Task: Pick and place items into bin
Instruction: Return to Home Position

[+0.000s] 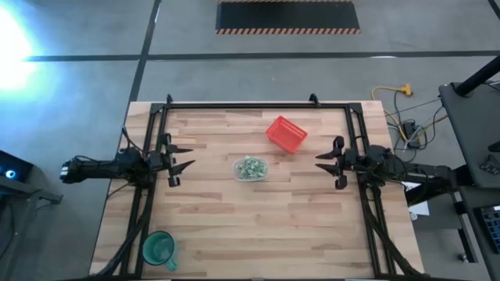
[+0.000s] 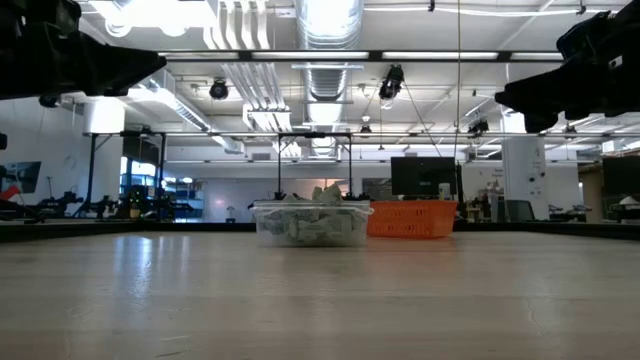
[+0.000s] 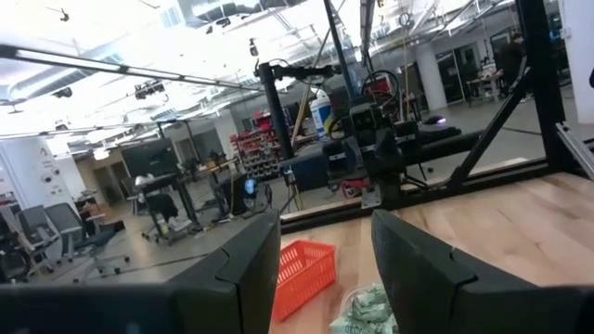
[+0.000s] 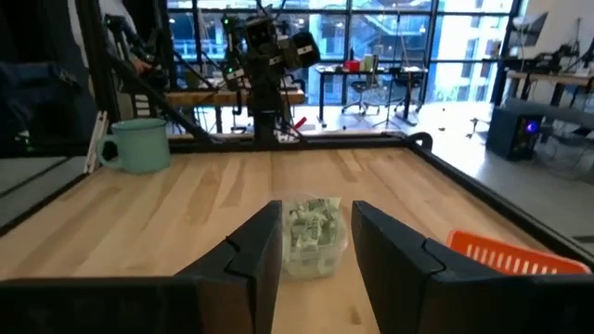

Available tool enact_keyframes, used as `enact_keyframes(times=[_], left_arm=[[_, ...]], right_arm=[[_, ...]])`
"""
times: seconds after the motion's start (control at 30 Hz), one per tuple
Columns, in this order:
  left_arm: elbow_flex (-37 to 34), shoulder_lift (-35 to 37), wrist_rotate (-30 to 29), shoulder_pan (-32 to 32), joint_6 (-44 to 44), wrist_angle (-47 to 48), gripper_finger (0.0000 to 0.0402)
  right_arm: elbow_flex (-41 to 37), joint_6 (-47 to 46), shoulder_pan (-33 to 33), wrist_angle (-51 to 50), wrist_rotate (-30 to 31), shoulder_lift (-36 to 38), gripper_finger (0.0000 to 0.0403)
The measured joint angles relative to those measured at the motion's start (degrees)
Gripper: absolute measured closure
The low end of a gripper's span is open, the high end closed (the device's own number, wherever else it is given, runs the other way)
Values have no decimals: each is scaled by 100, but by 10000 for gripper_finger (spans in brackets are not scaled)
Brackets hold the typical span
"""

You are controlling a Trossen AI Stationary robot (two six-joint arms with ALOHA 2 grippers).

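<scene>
The clear bin point(image 1: 251, 168) stands on its base at the table's middle, heaped with pale green and white wrapped items point(image 2: 312, 196). It also shows in the right wrist view point(image 4: 313, 232), and its edge shows in the left wrist view point(image 3: 367, 311). My left gripper point(image 1: 187, 157) hovers open near the table's left edge, well left of the bin. My right gripper point(image 1: 321, 161) hovers open near the right edge, well right of it. Both point toward the bin and sit above the table.
A red mesh basket point(image 1: 286, 133) sits just far-right of the bin. A green cup point(image 1: 158, 249) stands near the table's near-left corner. A black frame point(image 1: 250, 104) runs along the far and side edges. Bare wood lies between bin and each gripper.
</scene>
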State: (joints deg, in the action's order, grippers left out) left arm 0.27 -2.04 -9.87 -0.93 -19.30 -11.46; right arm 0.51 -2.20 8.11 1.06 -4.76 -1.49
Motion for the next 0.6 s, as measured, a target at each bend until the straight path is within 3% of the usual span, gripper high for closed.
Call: enact_keyframes(times=[0.37, 0.53, 0.6], left_arm=[[0, -11, -2, 0, 104, -2, 246], [9, -5, -2, 0, 113, -5, 246], [17, -7, -1, 0, 125, -4, 246]], right_arm=[[0, 410, -75, -5, 39, -571, 285], [0, 1047, -275, 263, -858, -550, 282], [1, 1129, -390, 381, -857, -495, 283]])
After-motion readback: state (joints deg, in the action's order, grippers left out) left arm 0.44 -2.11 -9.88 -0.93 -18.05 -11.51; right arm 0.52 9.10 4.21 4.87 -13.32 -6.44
